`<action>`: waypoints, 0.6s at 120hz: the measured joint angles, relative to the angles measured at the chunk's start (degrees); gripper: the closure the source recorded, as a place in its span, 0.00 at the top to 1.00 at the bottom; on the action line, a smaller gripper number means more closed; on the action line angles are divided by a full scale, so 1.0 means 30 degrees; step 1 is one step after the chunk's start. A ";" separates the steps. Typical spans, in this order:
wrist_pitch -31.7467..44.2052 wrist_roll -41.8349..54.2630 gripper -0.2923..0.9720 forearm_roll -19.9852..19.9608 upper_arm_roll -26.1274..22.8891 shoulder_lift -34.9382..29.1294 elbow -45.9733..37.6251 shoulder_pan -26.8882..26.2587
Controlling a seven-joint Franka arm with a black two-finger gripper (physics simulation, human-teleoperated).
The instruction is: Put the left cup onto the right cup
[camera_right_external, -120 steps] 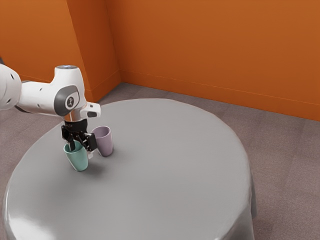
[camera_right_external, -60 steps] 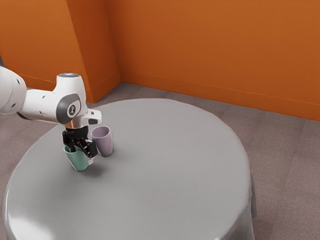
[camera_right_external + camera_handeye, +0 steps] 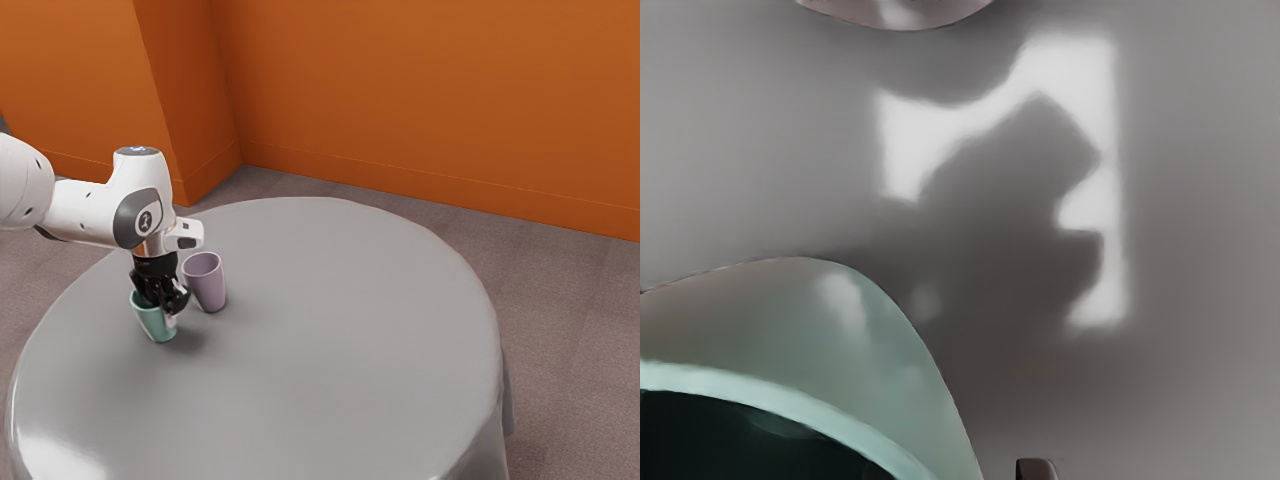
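A teal-green cup (image 3: 151, 322) stands upright on the round grey table (image 3: 350, 330), toward the exterior view's left. A lilac cup (image 3: 206, 281) stands just to its right and a little farther back, a small gap between them. My gripper (image 3: 161, 299) points straight down at the green cup's rim on the side facing the lilac cup, and its fingers are pinched together on that wall. In the wrist view the green cup (image 3: 790, 335) looms large right under my hand, and the lilac cup's edge (image 3: 895, 10) shows beyond it.
The table's curved edge runs close behind and to the left of the two cups. Orange walls and a grey floor surround the table. My hand's shadow falls on the table beside the green cup.
My hand has come down slightly onto the green cup's rim and the fingers have drawn together on its wall. Both cups stay where they were.
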 joint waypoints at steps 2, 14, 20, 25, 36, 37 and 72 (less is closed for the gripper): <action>0.0002 -0.0002 0.23 0.0003 0.0000 0.0000 0.0000 -0.0001; 0.0014 -0.0025 0.19 0.0030 0.0001 0.0000 0.0000 0.0018; 0.0020 -0.0056 0.18 0.0069 0.0002 -0.0001 0.0000 0.0024; 0.0027 -0.0092 0.17 0.0107 0.0002 -0.0001 0.0000 0.0025; 0.0008 -0.0167 0.16 0.0169 0.0001 -0.0001 0.0009 0.0025; 0.0006 -0.0174 0.16 0.0174 0.0001 0.0000 0.0011 0.0025; -0.0640 -0.0369 0.15 0.0553 0.0028 -0.0336 0.0658 -0.0074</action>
